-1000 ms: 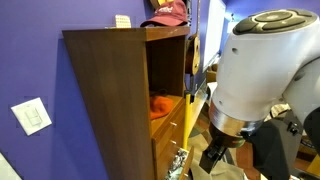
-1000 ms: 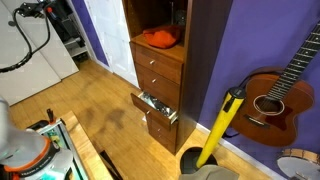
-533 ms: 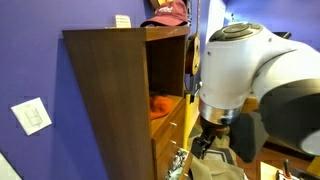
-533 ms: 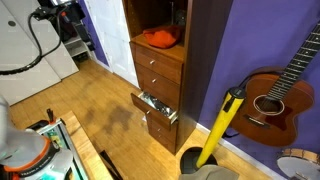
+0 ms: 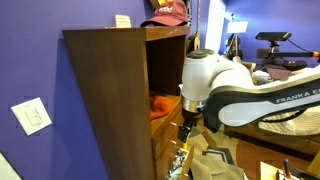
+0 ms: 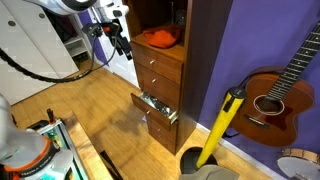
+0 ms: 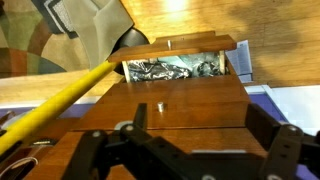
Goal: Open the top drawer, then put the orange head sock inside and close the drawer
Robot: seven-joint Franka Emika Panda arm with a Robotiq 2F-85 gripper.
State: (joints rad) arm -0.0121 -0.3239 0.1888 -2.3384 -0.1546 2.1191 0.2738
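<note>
Finding: a room in a home. Evidence: purple painted wall (image 6: 240, 35), wooden plank floor (image 6: 100, 110), tall wooden cabinet (image 5: 105, 90) with drawers (image 6: 157, 68), acoustic guitar (image 6: 275, 100) hanging on the wall, wall light switch (image 5: 32, 117), cap (image 5: 168, 12) lying on the cabinet top.

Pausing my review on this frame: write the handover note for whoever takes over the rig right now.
Gripper: open and empty, in the air in front of the cabinet, touching nothing.
Orange head sock: lies on the open shelf just above the drawers.
Top drawer: shut. A lower drawer stands pulled out with shiny clutter inside; it is not the target.
Done: nothing yet.
Left: pull the top drawer open, pick the sock off the shelf, drop it in, push the drawer shut.
</note>
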